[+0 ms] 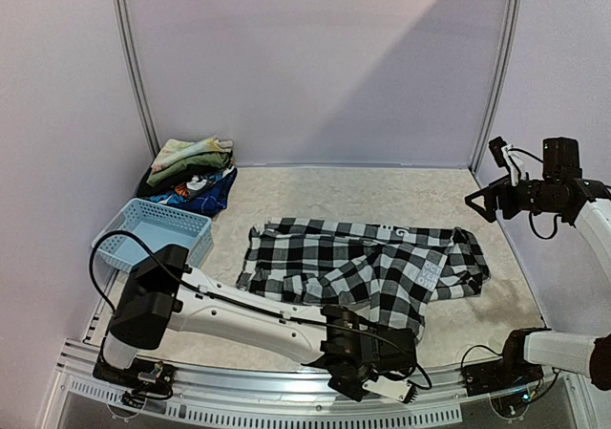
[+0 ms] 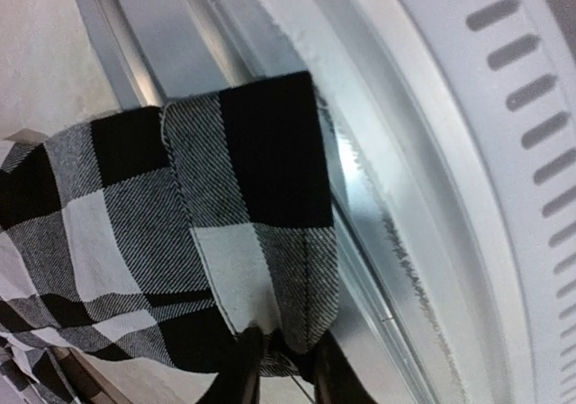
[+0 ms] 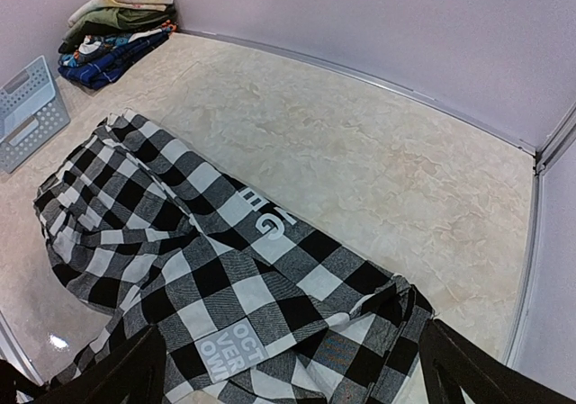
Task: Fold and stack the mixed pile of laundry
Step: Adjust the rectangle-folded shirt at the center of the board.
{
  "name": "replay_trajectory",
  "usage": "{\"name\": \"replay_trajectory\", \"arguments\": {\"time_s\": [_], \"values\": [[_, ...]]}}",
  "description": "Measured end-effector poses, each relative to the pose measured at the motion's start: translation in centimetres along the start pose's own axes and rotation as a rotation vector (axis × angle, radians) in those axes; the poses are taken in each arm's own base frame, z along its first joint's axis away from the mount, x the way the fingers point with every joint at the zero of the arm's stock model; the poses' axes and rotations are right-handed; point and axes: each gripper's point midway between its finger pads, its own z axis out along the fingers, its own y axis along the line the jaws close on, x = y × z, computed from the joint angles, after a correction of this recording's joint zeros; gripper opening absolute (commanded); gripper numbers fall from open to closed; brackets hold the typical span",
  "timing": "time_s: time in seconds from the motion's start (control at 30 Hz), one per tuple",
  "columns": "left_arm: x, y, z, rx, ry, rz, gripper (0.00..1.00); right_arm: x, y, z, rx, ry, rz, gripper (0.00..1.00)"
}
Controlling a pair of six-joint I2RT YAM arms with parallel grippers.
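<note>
Checked shirt (image 1: 368, 267) lay spread across the middle of the table (image 1: 382, 190), crumpled and not flat, w/ its long side running left-right. A white printed label showed near its right end, plus white lettering along the far edge. One checked fold trailed toward the near edge and hung over the metal rail (image 2: 423, 197).

L gripper (image 2: 281, 368) was low at the near edge, center-right, w/ its arm stretched out along the rail. Its fingers were pressed together on that trailing fold, pinching the fabric edge. In the wrist view the cloth ran up and off to the left from the fingertips.

R gripper (image 1: 480, 203) was raised at the far right, well apart from the shirt and touching nothing. Its fingers (image 3: 135, 359) were spread wide, w/ the right end of the shirt showing below and between them.

Rest of the laundry sat stacked in the far left corner against the walls: pale floral cloth (image 1: 191, 149) on top, olive-green piece (image 1: 196, 164) under it, dark blue printed piece (image 1: 202, 193) at the bottom. Couldn't tell how neatly they were folded.

Light blue basket (image 1: 153, 233) stood just near of that stack at the left edge, apart from the shirt.
</note>
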Motion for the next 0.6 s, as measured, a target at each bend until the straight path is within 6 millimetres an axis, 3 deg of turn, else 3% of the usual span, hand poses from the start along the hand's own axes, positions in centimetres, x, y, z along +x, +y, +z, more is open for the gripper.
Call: {"name": "replay_trajectory", "arguments": {"time_s": [0.2, 0.3, 0.4, 0.5, 0.6], "values": [[0.4, 1.3, -0.5, -0.042, 0.006, -0.035, 0.0, 0.2, 0.1, 0.0, -0.003, 0.01, 0.006, 0.99], [0.0, 2.7, -1.7, -0.033, -0.036, -0.092, 0.0, 0.3, 0.1, 0.0, -0.006, 0.019, 0.011, 0.99], [-1.6, 6.1, -4.2, -0.05, -0.133, -0.186, 0.0, -0.2, -0.1, 0.0, -0.003, 0.023, 0.008, 0.99], [-3.1, 11.2, -8.1, -0.097, -0.262, -0.301, 0.0, -0.5, -0.8, 0.1, 0.026, 0.031, 0.004, 0.99], [-2.8, 17.3, -12.5, -0.19, -0.365, -0.411, 0.0, -0.6, -2.0, 0.0, 0.088, 0.046, 0.001, 0.99]]}}
